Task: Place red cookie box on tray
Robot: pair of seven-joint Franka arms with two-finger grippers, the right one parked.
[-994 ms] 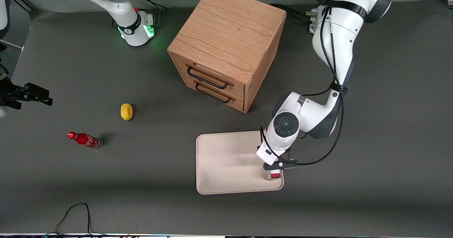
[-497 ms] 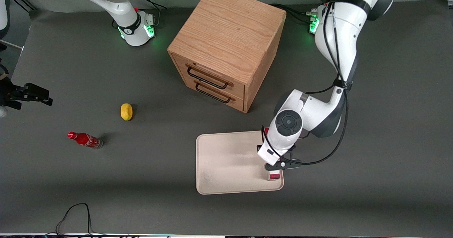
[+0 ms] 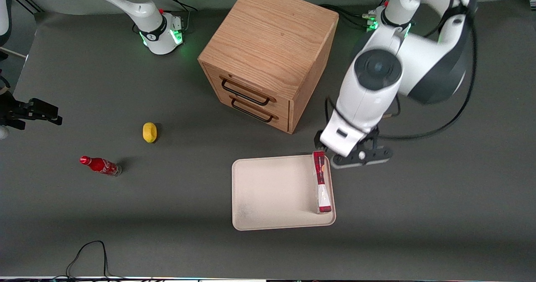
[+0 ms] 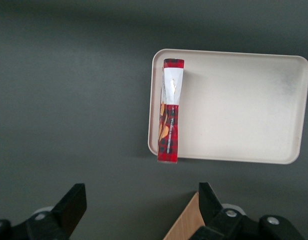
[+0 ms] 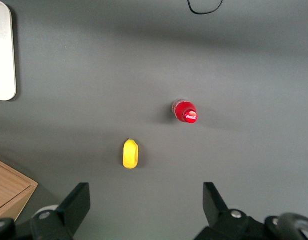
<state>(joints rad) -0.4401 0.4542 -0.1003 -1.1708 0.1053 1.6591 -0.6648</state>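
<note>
Gripper (image 3: 361, 159) hangs above the table, just off the tray's drawer-side corner, fingers (image 4: 71, 202) spread wide, holding nothing. One red cookie box (image 3: 321, 182) lies flat on one tray (image 3: 268, 190), along the edge toward the working arm's end; long axis runs from front camera toward the drawers (image 3: 268, 55). One lemon (image 3: 149, 132), one cola bottle (image 3: 99, 165).

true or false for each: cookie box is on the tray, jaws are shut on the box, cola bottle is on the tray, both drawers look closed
1. The long red-and-white cookie box lies on the cream rectangular tray, along one edge. True.
2. The left gripper is shut on the box. False: its jaws stand open, above the table beside the tray, holding nothing.
3. The small red cola bottle stands on the tray. False: it is on the table toward the parked arm's end.
4. The wooden drawer cabinet has both drawers closed. True.
</note>
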